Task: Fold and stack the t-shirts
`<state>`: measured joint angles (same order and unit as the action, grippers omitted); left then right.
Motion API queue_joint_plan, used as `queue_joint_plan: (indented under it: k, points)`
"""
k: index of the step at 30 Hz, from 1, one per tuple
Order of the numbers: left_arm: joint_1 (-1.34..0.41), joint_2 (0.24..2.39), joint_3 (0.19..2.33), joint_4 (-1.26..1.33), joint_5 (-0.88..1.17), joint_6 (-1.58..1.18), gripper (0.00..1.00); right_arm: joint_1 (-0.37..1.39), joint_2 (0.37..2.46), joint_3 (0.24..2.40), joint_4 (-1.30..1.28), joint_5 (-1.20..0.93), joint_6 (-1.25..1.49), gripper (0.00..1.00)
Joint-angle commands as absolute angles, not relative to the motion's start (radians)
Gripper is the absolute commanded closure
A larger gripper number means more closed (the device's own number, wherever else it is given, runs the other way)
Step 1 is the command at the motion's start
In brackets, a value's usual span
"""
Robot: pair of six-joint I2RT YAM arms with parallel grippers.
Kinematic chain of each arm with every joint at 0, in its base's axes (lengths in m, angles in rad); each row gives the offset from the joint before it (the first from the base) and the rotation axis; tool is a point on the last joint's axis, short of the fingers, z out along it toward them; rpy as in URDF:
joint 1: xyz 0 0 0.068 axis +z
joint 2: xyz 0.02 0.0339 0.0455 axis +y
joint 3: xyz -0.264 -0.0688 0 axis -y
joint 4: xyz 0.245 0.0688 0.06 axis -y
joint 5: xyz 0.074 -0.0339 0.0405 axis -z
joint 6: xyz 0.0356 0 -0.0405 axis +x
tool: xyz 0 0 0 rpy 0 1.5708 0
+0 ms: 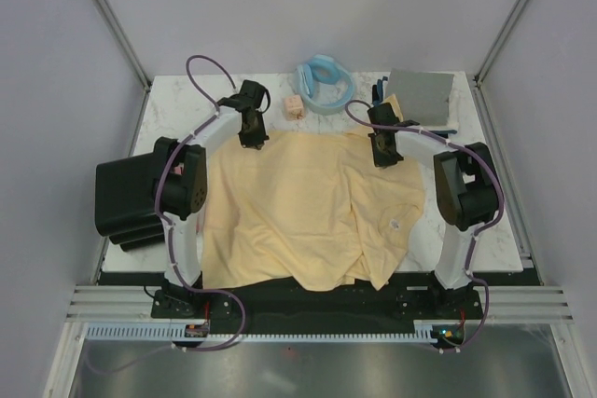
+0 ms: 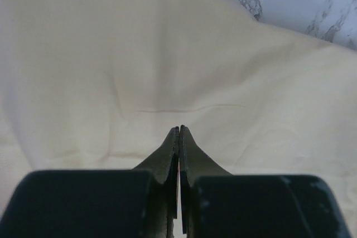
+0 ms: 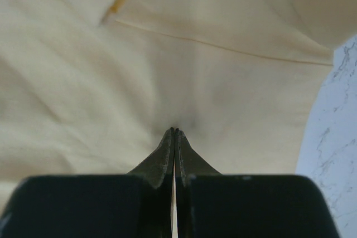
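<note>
1. Gripping looks to be the step in hand: the yellow t-shirt lies spread and rumpled over the middle of the desk, not yet folded.
2. At the shirt's far left edge the left pincer is clenched; at its far right edge the right pincer is clenched too.
3. The wrist views are close and dim, so each probably pinches cloth, with creases running to the tips.
4. Next, I judge, both must open again near that far edge, leaving the shirt spread out.
</note>
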<state>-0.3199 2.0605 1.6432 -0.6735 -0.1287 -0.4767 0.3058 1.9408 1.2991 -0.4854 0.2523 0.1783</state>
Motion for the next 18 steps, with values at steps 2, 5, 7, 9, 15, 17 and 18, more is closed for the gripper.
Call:
queue_joint_plan:
  k: [2,5,7,9,15,17,18]
  points:
    - [-0.313,2.138,1.689,-0.667,-0.075,-0.466,0.98,0.278,1.939,1.308,-0.509,0.288,0.176,1.00]
    - [-0.308,2.198,1.750,-0.722,-0.081,-0.482,0.98,0.267,1.994,1.353,-0.531,0.293,0.176,1.00]
    - [-0.301,2.224,1.784,-0.770,-0.092,-0.488,0.98,0.264,2.029,1.379,-0.535,0.298,0.178,1.00]
    - [-0.293,2.256,1.822,-0.793,-0.098,-0.491,0.98,0.259,2.055,1.428,-0.546,0.296,0.176,1.00]
    - [-0.272,2.289,1.861,-0.827,-0.129,-0.505,0.98,0.258,2.146,1.566,-0.558,0.290,0.161,1.00]
    - [-0.261,2.312,1.885,-0.841,-0.127,-0.509,0.98,0.256,2.175,1.613,-0.566,0.293,0.153,1.00]
    - [-0.258,2.319,1.896,-0.847,-0.126,-0.509,0.98,0.258,2.186,1.629,-0.572,0.296,0.147,1.00]
